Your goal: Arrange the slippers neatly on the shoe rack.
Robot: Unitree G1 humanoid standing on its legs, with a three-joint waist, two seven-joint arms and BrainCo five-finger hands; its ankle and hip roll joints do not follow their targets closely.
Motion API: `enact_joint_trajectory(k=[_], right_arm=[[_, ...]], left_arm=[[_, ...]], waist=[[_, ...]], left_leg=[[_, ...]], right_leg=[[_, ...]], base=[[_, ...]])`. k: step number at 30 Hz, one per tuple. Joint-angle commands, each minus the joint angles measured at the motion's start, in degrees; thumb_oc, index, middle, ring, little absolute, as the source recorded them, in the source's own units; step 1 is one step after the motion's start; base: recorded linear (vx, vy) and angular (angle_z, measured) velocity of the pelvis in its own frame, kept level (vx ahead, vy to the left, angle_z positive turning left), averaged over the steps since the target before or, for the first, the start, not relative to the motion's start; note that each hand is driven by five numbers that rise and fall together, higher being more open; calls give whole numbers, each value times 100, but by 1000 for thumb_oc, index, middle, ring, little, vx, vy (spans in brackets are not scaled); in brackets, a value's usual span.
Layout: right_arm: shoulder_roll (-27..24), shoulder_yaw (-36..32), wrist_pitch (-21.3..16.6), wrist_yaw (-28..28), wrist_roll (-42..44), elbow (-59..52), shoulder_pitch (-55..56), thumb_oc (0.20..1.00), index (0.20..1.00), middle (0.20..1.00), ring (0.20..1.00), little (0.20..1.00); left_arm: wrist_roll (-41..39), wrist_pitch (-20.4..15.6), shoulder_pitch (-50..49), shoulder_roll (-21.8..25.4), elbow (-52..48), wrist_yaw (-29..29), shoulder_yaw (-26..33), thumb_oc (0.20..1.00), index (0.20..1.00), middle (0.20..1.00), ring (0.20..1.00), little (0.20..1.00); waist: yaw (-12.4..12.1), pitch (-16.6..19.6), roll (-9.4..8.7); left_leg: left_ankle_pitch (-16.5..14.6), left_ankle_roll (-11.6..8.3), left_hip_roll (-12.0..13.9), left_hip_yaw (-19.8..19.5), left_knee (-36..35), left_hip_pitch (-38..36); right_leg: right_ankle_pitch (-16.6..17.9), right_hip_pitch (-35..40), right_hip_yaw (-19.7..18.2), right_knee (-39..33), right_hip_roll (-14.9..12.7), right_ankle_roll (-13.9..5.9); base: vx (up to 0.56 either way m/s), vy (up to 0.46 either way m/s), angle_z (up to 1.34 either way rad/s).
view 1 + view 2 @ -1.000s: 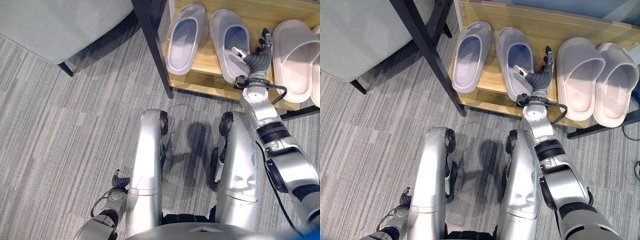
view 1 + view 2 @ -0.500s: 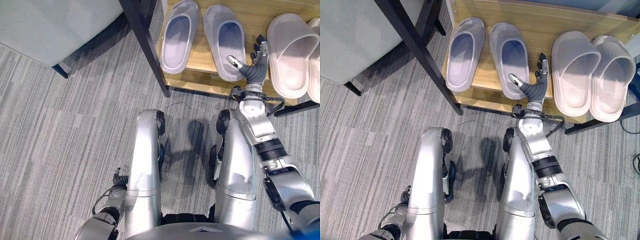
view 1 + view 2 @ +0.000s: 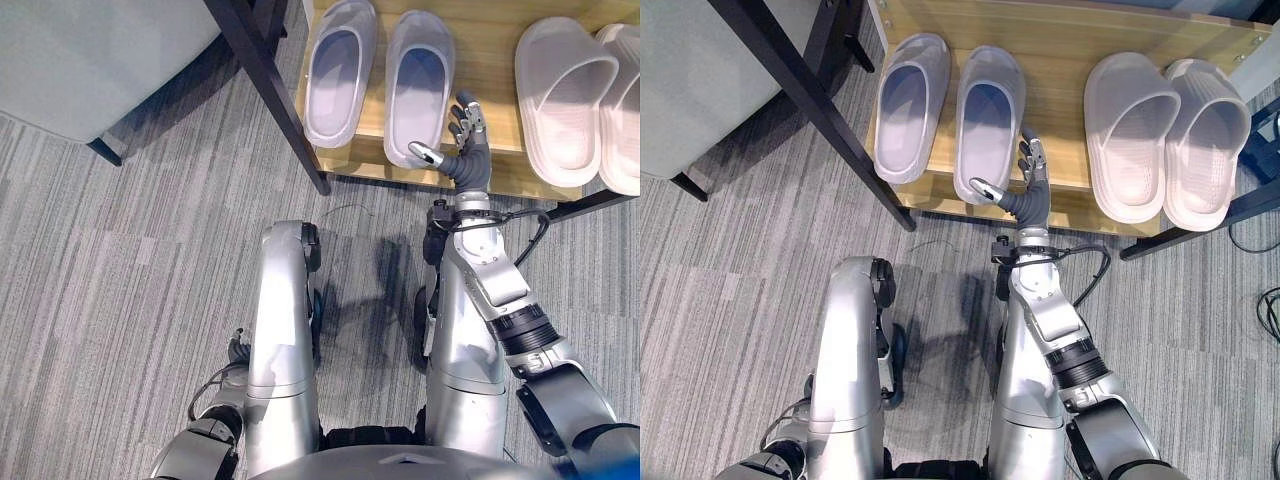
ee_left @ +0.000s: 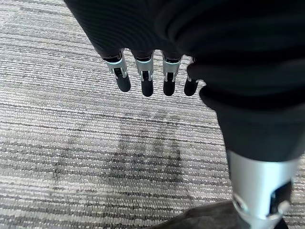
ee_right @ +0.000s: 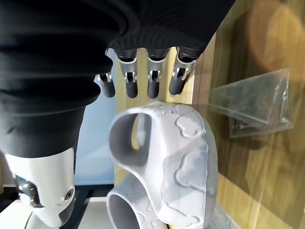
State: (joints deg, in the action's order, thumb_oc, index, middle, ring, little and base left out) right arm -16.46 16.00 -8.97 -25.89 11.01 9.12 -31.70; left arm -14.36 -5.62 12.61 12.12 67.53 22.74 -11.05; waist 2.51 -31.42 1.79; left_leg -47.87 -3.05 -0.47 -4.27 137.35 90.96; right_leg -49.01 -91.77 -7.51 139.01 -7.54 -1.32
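Two lavender slippers (image 3: 338,70) (image 3: 418,85) lie side by side, toes to the back, on the left part of the wooden rack shelf (image 3: 1060,100). Two whitish slippers (image 3: 563,100) (image 3: 625,100) lie together at its right. My right hand (image 3: 468,160) is at the shelf's front edge, just right of the second lavender slipper's heel (image 5: 186,162). It is open with straight fingers (image 5: 152,86); its thumb reaches toward that heel, and I cannot tell if it touches. My left hand (image 3: 238,352) hangs low over the carpet, fingers (image 4: 145,81) straight and empty.
A black rack leg (image 3: 270,90) slants down left of the shelf. A grey upholstered seat (image 3: 90,50) fills the upper left. A clear plastic bag (image 5: 252,102) lies on the shelf wood. Grey striped carpet (image 3: 120,270) covers the floor.
The head camera has shifted, moving the whole picture. My right hand has drawn back from between the lavender and whitish slippers to the shelf's front edge by the heel.
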Motion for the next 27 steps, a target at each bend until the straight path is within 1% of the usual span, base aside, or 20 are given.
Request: enact_joint_trajectory(k=[1,12,14,21,22,24,25,27], right_arm=[[188,220,-243,27,106,-420,-361,1000,1000,1000,1000,1000],[301,390,-243,20,393,112,-1117,1000,1000,1000,1000,1000],[356,429,-231,8,501,347,-1326,1000,1000,1000,1000,1000],[379,408,-222,-53,487,591,-1559,1000,1000,1000,1000,1000],[380,401,-211,-82,443,590,-1550,1000,1000,1000,1000,1000],[311,255,-155,-326,23,510,-1468,1000,1000,1000,1000,1000],[311,254,-151,-327,20,504,-1463,1000,1000,1000,1000,1000],[248,-56,-123,-655,-604,206,-1211,1000,1000,1000,1000,1000]], left_arm=[[93,-8,-272,-54,141,124,-353,1000,1000,1000,1000,1000],[67,-38,-211,22,144,104,-428,1000,1000,1000,1000,1000],[64,-40,-198,38,164,109,-464,1000,1000,1000,1000,1000],[33,-62,-213,31,218,108,-474,1000,1000,1000,1000,1000],[26,-63,-216,26,220,106,-475,1000,1000,1000,1000,1000],[15,-51,-215,-9,234,128,-436,1000,1000,1000,1000,1000],[15,-51,-216,-9,234,129,-437,1000,1000,1000,1000,1000],[68,-62,-230,-70,229,160,-378,1000,1000,1000,1000,1000]], waist=[[-445,167,-30],[-529,169,27],[-558,168,37],[-591,169,78],[-591,169,79],[-567,169,77],[-568,169,77],[-534,169,100]], left_leg=[[61,311,-288,-224,532,-101],[88,298,-308,-228,537,-101],[81,297,-318,-237,544,-101],[82,289,-321,-226,552,-101],[82,290,-325,-227,554,-101],[73,296,-328,-230,554,-101],[74,296,-329,-231,554,-101],[72,310,-333,-214,566,-101]], right_leg=[[790,465,-665,307,-122,336],[810,468,-665,336,-121,328],[817,474,-663,345,-109,329],[825,498,-668,362,-112,323],[829,502,-673,361,-105,323],[827,514,-680,349,-101,325],[828,514,-680,349,-101,325],[823,507,-673,351,-100,318]], base=[[0,0,0],[0,0,0],[0,0,0],[0,0,0],[0,0,0],[0,0,0],[0,0,0],[0,0,0]])
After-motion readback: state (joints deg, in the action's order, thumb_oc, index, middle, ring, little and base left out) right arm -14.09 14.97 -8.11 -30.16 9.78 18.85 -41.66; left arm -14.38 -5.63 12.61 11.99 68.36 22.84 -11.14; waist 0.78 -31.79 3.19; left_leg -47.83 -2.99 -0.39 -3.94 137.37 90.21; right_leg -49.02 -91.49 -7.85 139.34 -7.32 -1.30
